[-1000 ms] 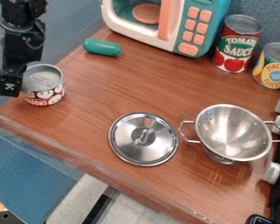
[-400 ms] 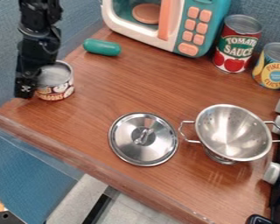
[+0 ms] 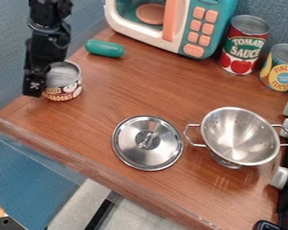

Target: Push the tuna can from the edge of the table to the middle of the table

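A: Where is the arm?
B: The black robot arm [image 3: 47,40] enters at the top edge, toward the upper left of the view. It hangs steeply down, its lower end slanting slightly to the left, and ends in the black gripper [image 3: 34,85], low beside the tuna can [image 3: 65,92].

A: Is the gripper open or closed?
B: I cannot tell from this angle.

A: And the can?
B: It stands upright on the brown wooden table [image 3: 140,90], near the table's left edge. From this viewpoint it is just to the right of the gripper, which covers part of its left side. They touch. The can has a silver-grey top and a red, white and dark label.

A: What else is around it?
B: A green rounded cylinder [image 3: 104,49] lies above and to the right of the can, with a toy microwave [image 3: 197,45] at the top of the view. Below and to the right, a round metal lid [image 3: 134,152] lies flat, its handle up. Farther right, a metal colander [image 3: 240,134] sits upright near the lid.
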`<state>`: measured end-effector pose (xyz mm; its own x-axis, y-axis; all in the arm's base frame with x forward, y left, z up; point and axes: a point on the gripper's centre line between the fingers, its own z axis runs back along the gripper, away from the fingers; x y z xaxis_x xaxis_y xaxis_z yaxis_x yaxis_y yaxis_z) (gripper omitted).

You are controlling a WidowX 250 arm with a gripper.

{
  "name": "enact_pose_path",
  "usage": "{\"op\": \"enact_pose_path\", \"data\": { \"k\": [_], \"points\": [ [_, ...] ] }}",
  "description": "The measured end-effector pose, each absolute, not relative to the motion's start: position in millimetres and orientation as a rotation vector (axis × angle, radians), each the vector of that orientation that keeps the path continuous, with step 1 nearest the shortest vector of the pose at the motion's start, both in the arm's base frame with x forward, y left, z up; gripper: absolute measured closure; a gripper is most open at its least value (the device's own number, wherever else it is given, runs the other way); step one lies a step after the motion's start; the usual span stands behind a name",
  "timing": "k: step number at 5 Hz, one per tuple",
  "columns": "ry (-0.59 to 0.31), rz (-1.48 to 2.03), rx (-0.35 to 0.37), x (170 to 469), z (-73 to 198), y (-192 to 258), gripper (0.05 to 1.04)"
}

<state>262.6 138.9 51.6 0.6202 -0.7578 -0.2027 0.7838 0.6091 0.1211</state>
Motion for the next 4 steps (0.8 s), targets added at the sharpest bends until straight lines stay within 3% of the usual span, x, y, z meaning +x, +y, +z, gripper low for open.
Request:
{"op": "enact_pose_path", "data": {
  "k": [1,4],
  "points": [
    [0.078,-0.977,0.212,268.2,67.1,115.0,0.084],
    [0.105,-0.959,0.221,265.5,57.7,119.2,0.084]
  ]
}}
